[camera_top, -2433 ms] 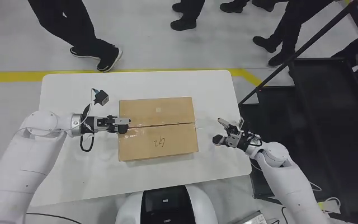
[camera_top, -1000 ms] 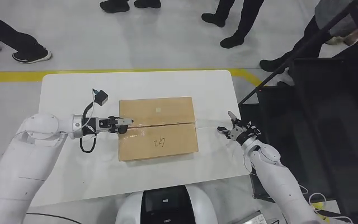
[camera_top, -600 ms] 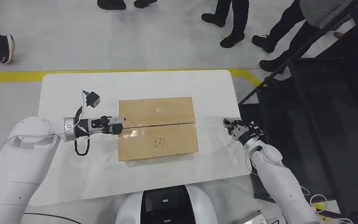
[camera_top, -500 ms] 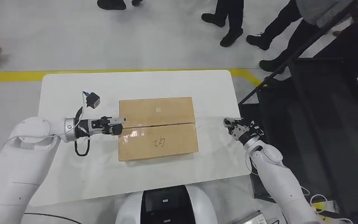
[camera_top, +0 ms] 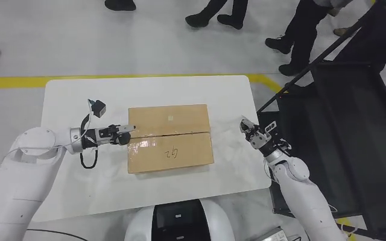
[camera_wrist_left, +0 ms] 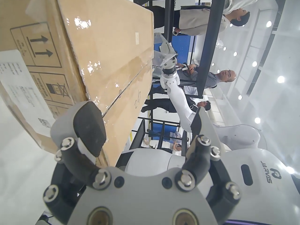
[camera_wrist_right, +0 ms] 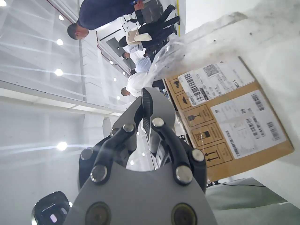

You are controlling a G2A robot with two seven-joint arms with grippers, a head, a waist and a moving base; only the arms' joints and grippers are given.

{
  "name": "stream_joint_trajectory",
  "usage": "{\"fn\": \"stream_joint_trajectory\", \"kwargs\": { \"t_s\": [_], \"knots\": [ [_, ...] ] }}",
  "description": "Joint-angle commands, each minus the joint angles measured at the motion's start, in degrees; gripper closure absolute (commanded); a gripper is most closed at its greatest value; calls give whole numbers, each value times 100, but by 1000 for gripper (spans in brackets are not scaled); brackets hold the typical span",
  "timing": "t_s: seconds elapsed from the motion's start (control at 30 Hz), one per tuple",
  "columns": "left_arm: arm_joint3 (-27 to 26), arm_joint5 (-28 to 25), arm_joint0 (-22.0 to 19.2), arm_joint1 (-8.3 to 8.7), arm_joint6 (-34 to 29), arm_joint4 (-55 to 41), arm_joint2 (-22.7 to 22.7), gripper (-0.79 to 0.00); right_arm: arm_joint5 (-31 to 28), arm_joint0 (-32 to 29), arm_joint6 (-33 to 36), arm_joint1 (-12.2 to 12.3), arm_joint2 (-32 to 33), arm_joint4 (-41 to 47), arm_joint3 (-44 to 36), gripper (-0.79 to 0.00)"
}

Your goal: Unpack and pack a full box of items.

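Top view: shows one cardboard box (camera_top: 170, 137), flaps shut, mid-tabletop (camera_top: 78, 187). Puts the left gripper (camera_top: 128, 131) at the box's 9 o'clock edge, by the centre seam, fingers spread. Puts the right gripper (camera_top: 246, 126) at the box's 3 o'clock, apart from it, near the tabletop's rim.

Left wrist view: shows two fingers (camera_wrist_left: 88, 122) held wide apart, just beside the box's end face. Catches the right gripper (camera_wrist_left: 165, 54) beyond the box, with clear film (camera_wrist_left: 161, 39) at its tips.

Right wrist view: shows fingers (camera_wrist_right: 146, 108) pressed together, pinching one strip of clear film (camera_wrist_right: 168, 57) stretching toward the box (camera_wrist_right: 204, 129). Counts two white labels (camera_wrist_right: 248, 122) on that end face.
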Motion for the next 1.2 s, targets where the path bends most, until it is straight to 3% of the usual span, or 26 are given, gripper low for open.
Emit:
{"fn": "stream_joint_trajectory", "kwargs": {
  "t_s": [0.0, 0.33, 1.17],
  "knots": [
    [-19, 10, 15, 2, 18, -4, -13, -785, 7, -63, -26, -7, -55, -115, -270, 0],
    [-109, 65, 81, 11, 95, 34, -70, -785, 125, 25, -397, -89, -565, -645, -1182, 0],
    [-281, 160, 479, 80, 463, 51, -467, -785, 426, 773, -1083, -267, -1663, -2275, -1371, 0]
  ]
}}
